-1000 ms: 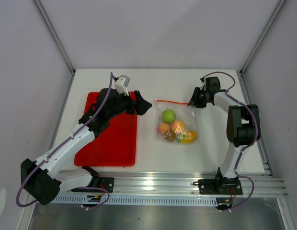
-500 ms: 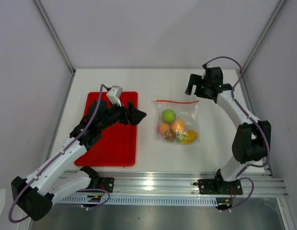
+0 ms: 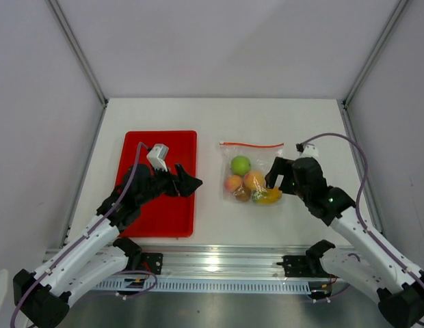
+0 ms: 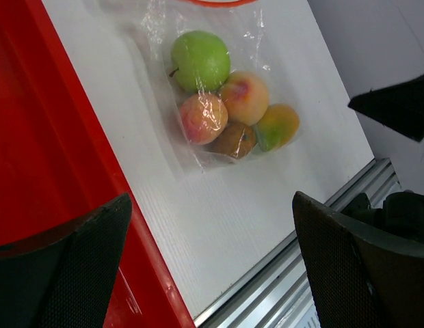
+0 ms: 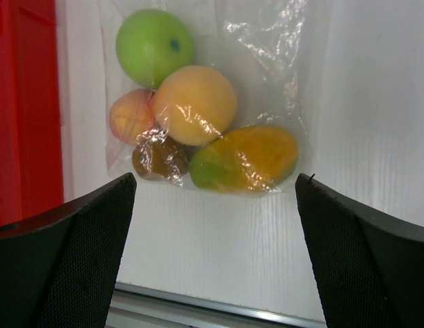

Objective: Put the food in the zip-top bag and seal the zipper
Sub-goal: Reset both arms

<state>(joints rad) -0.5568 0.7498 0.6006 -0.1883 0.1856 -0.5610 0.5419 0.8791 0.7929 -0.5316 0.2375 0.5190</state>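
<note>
The clear zip-top bag [image 3: 252,171] lies flat on the white table with the food inside: green apple [image 3: 241,165], orange ball [image 3: 254,180], peach-pink fruit [image 3: 232,183], small brown fruit [image 3: 242,195] and a yellow-green fruit [image 3: 268,196]. Its orange-red zipper [image 3: 252,144] runs straight along the far edge. My right gripper [image 3: 279,178] hovers open just right of the bag's near end and touches nothing. My left gripper [image 3: 191,183] hangs open over the red tray's right edge. The left wrist view shows the bag [image 4: 219,102] ahead of my left gripper [image 4: 208,266]; the right wrist view shows the fruits [image 5: 195,104] beyond my right gripper [image 5: 215,253].
A red tray [image 3: 161,205] lies left of the bag, with nothing seen on it. An aluminium rail [image 3: 219,256] runs along the table's near edge. Grey walls and slanted frame posts close in the sides and back.
My right gripper opened at the bag's far right corner, and the arm swung back to the bag's near right side. My left arm drew back toward the near left, over the tray.
</note>
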